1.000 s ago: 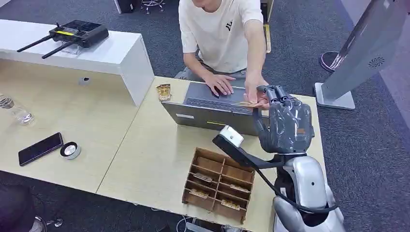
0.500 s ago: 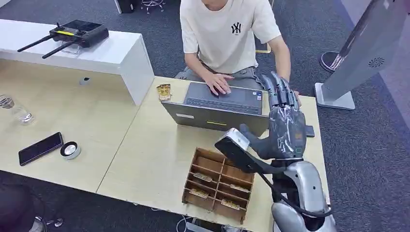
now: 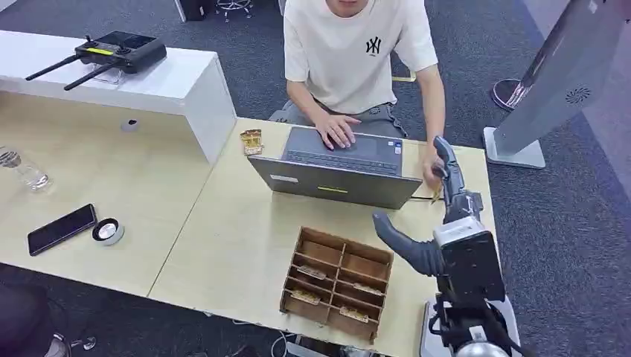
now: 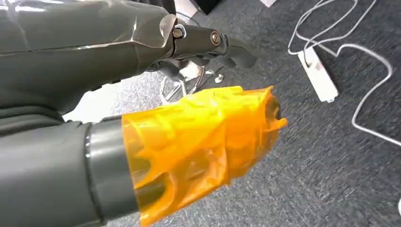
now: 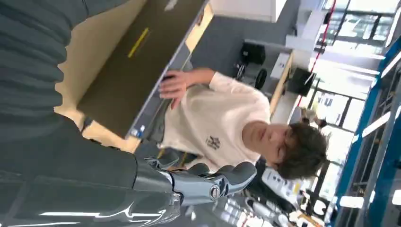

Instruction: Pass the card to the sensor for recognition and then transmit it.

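While the right hand (image 3: pixel 439 216) is raised open, a thin tan card (image 3: pixel 435 196) lies by the person's hand (image 3: pixel 429 169).

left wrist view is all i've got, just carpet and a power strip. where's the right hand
Observer: The right hand is raised over the right end of the table, beside the laptop.
Operator: holding a card
Observer: None that I can see. Its fingers point up, with the thumb spread wide.
Operator: anyone there to take one
Observer: Yes, a person is across the table, with one hand close by those fingers and the other on the keyboard.
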